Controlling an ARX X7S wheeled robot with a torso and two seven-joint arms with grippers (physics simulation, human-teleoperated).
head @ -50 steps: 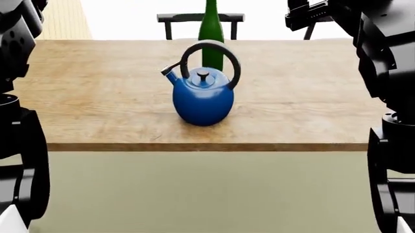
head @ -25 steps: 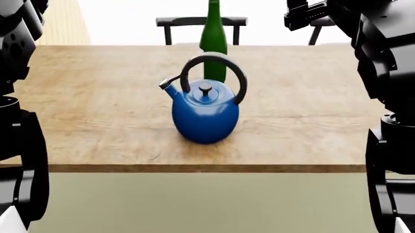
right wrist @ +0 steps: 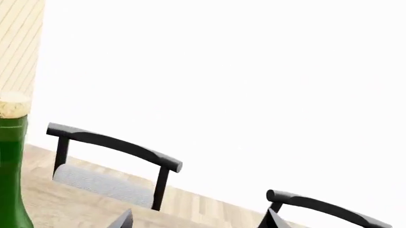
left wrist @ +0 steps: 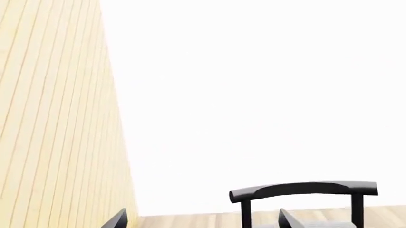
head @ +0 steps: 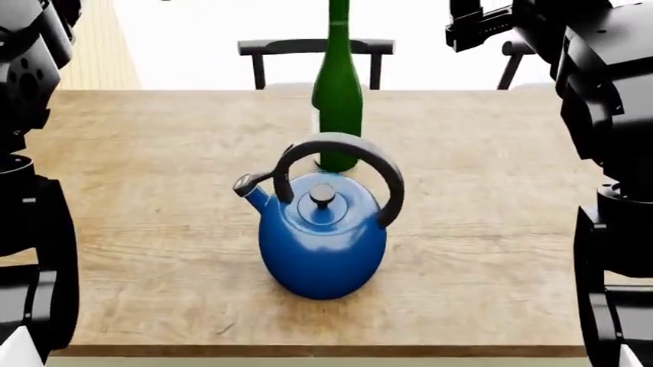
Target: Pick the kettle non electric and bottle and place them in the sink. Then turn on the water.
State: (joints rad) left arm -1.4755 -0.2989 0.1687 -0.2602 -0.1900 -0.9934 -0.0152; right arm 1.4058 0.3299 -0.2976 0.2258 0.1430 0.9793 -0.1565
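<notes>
The blue kettle [head: 321, 245] with its black arched handle stands upright on the wooden table [head: 122, 191], near the front edge in the head view. Right behind it stands the green bottle [head: 337, 99], which also shows at the edge of the right wrist view as the bottle [right wrist: 9, 166] with its cork-coloured top. My left gripper [left wrist: 201, 223] is open and held high, its fingertips wide apart with nothing between them. My right gripper [right wrist: 198, 223] is open too, raised above the table's far right and away from both things. The sink is out of view.
A black chair [head: 316, 47] stands behind the table, beyond the bottle, and a second chair [right wrist: 323, 206] stands to its right. A slatted wooden wall [left wrist: 51, 118] rises at the left. My arms frame both sides of the head view.
The head view has moved closer to the table: kettle and bottle now look larger and lower in the picture. Both arms keep the same raised pose.
</notes>
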